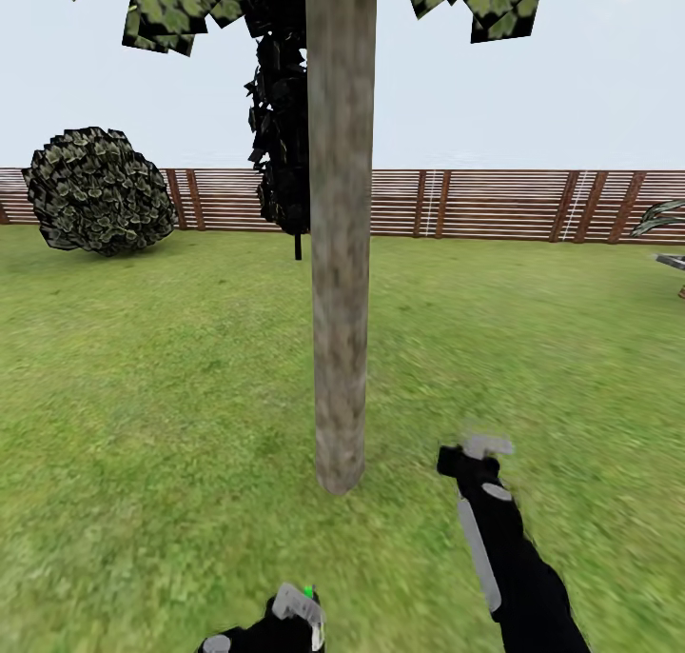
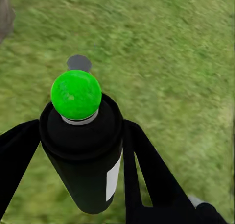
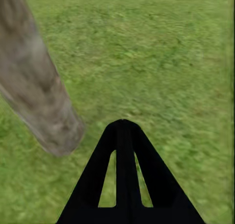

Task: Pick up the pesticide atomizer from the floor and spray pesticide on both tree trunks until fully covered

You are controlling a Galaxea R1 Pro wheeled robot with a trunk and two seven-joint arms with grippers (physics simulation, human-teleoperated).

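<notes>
I have the pesticide atomizer (image 2: 81, 145), a dark cylinder with a bright green rounded cap, pinched between the two black fingers (image 2: 147, 170) of my left gripper (image 1: 285, 624). It sits low and close to my body, its green tip showing in the head view, above the green grass lawn (image 1: 143, 396).

Just ahead stands the thick grey-brown bark trunk (image 1: 338, 253) of the nearer tree, straight and mottled, with leafy green crown patches (image 1: 162, 6) overhead. I cannot make out any white specks of spray on the bark.

My right gripper (image 3: 124, 128) hangs empty beside the trunk's base, its fingers pressed together to a point.

Behind are a near-black conifer (image 1: 281, 120), a round dark shrub (image 1: 95, 191) and the brown slatted wooden fence (image 1: 495, 206).

My worry is aim: judging from the wrist view, the nozzle faces grass rather than bark, so spraying now would likely waste pesticide on the lawn. Lifting too quickly could also tilt the canister in the pinch, and my right arm sits close enough to graze the trunk.
</notes>
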